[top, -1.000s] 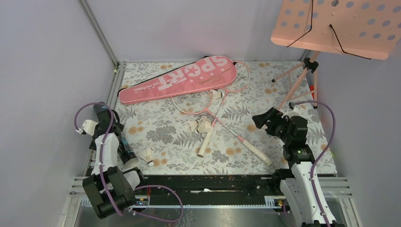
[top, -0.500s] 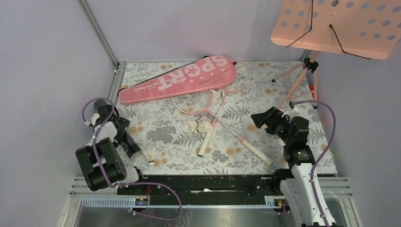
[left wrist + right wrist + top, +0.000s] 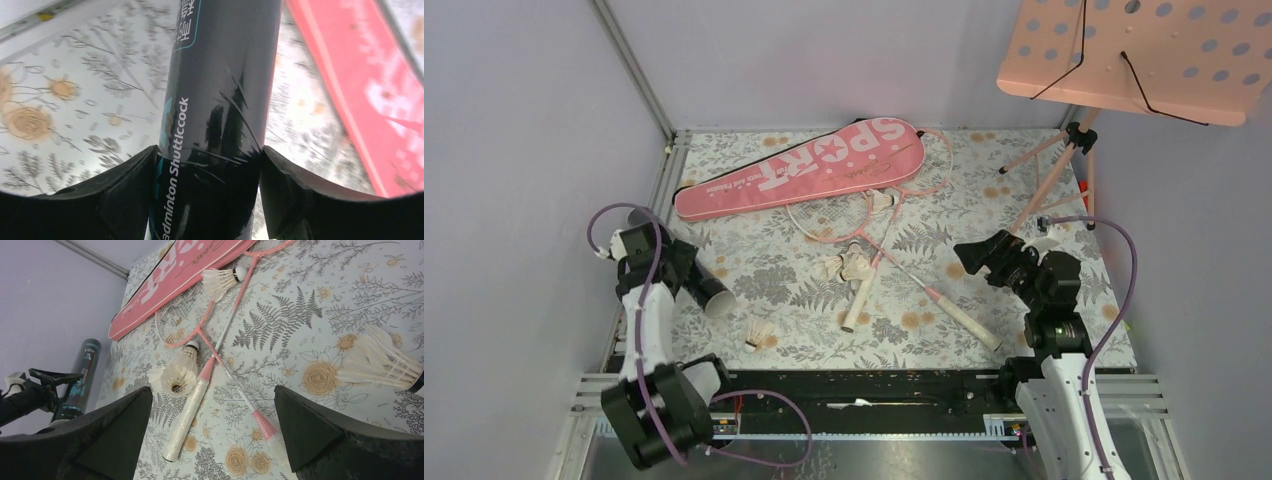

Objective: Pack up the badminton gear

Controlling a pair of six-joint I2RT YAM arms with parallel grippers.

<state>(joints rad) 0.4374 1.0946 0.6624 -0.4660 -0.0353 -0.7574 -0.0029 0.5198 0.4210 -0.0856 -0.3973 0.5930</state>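
Observation:
My left gripper (image 3: 672, 272) is shut on the black shuttlecock tube (image 3: 704, 290) at the left edge and holds it tilted, its open end toward the mat's middle. In the left wrist view the tube (image 3: 220, 95) fills the space between the fingers (image 3: 125, 190). One white shuttlecock (image 3: 759, 333) lies just right of the tube's end. Two pink rackets (image 3: 874, 255) lie crossed mid-mat, with shuttlecocks (image 3: 844, 266) beside them. The pink SPORT bag (image 3: 804, 165) lies at the back. My right gripper (image 3: 980, 255) is open and empty above the mat, right of the rackets (image 3: 200, 375).
The pink perforated music stand (image 3: 1124, 50) stands at the back right, its tripod legs (image 3: 1049, 175) on the mat behind my right arm. A shuttlecock (image 3: 385, 362) lies close to my right gripper. Grey walls close in the left and back sides.
My left arm has turned the tube from lying along the mat's left edge to tilted, open end toward the middle. The nearby shuttlecock has shifted slightly right. The right arm has barely moved.

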